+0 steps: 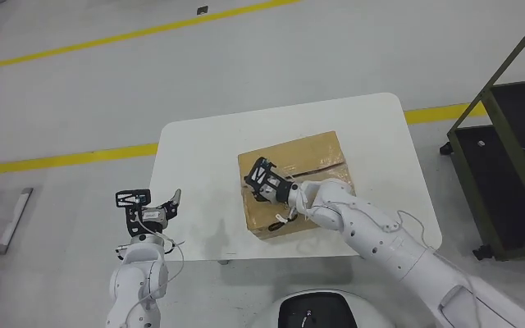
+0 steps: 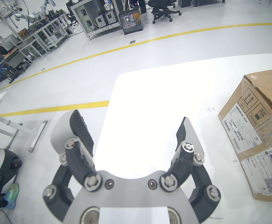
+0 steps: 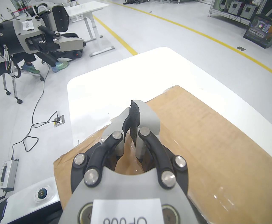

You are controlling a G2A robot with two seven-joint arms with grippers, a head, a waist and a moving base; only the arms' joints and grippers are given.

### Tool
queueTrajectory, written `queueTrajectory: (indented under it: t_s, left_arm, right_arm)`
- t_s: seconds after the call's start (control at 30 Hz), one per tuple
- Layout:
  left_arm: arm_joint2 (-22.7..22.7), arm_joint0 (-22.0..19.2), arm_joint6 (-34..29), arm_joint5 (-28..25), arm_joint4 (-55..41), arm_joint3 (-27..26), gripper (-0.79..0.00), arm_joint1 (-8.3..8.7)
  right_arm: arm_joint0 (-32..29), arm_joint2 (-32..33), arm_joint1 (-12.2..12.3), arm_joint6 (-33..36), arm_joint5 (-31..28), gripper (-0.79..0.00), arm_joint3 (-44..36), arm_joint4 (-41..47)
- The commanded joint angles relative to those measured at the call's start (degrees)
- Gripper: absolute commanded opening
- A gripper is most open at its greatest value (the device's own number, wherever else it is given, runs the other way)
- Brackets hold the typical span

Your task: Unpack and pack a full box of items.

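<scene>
A closed brown cardboard box (image 1: 305, 174) with tape along its top seam lies on the white table (image 1: 205, 156). Its labelled side wall faces the left wrist view (image 2: 248, 135). My right gripper (image 1: 257, 173) hovers over the box's top (image 3: 201, 137) near the middle of its left edge, shut (image 3: 133, 107), and I see nothing between its pads. My left gripper (image 1: 153, 198) hangs beside the table's left edge, apart from the box, wide open and empty (image 2: 129, 118). It shows sideways off the table's end in the right wrist view (image 3: 63, 42).
A dark metal rack (image 1: 492, 156) stands on the floor to the right of the table. Yellow lines (image 1: 82, 156) cross the floor. The bare tabletop (image 2: 161, 95) stretches left of the box. Desks and equipment racks (image 2: 99, 14) stand far off.
</scene>
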Motion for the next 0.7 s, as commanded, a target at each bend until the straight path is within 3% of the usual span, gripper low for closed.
queueTrajectory:
  t_s: [0.0, 0.23, 0.67]
  left_arm:
    - [0.00, 0.00, 0.00, 0.00, 0.00, 0.00, 0.000, 0.00]
    - [0.00, 0.00, 0.00, 0.00, 0.00, 0.00, 0.000, 0.00]
    - [0.00, 0.00, 0.00, 0.00, 0.00, 0.00, 0.000, 0.00]
  right_arm:
    - [-1.07, 1.47, 0.51, -0.06, -0.58, -0.785, -0.60, 0.10]
    - [-7.77, 10.12, 4.10, 2.01, -2.45, -0.785, -7.94, -3.90]
    - [-24.72, 32.39, 9.99, 6.33, -3.17, -0.785, -24.78, -5.61]
